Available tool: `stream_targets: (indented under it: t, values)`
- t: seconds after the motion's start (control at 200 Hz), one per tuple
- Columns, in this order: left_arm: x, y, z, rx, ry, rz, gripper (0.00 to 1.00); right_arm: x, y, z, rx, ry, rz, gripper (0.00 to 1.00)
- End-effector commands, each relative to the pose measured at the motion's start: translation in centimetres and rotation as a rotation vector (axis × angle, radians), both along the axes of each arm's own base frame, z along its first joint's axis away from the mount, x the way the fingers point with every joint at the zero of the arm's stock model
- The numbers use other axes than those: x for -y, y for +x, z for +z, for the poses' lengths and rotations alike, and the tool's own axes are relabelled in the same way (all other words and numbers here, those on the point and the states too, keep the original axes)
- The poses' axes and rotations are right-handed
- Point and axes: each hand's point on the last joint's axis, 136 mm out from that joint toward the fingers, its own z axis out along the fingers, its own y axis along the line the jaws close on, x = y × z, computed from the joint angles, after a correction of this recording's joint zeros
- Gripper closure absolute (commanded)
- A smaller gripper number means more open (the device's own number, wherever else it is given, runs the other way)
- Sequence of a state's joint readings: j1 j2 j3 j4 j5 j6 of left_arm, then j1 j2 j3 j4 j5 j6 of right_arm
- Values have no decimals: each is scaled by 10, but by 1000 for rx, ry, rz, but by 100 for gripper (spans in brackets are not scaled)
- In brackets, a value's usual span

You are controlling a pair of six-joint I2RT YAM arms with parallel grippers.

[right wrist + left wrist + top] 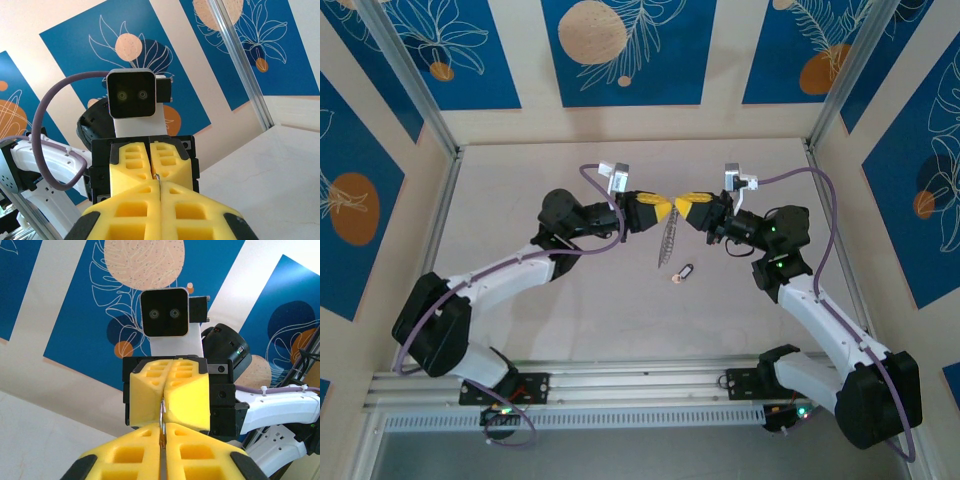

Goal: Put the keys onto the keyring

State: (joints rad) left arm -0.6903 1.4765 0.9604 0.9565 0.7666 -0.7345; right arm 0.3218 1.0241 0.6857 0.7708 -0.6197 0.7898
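Top external view: pale, matt table (590, 325) boxed in by cream walls (525, 60) with blue panels, peach discs and white leaf outlines. Aluminium frame posts (408, 75) stand at the far corners, and a slotted rail runs along the near edge.

Both arms reach in and meet tip to tip above the middle of the table. Left gripper (661, 209): yellow pads pressed together. Right gripper (689, 206): the same, nose to nose with it. The keyring (667, 240) is pinched where the two meet and trails from there toward the near edge.

Left wrist view: a thin metal wire (161, 416) runs in the seam between the pads of both grippers.

The key (682, 272) lies flat on the table, just past the keyring's near end, apart from both grippers.

Keyring: thin grey wire coil, like a stretched spring. Key: tiny oblong with a pale centre, dark rim and tan end.
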Motion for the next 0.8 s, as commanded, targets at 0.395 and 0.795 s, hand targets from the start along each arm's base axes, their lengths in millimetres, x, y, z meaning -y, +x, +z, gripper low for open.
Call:
stream_targets:
  t: [0.395,0.795]
  values:
    - [2,-8,24,76,-67,-33,84,1,-1,2,13,11,-11,100]
    - [3,-11,22,79,-67,-42,100,2,1,2,12,11,-19,100]
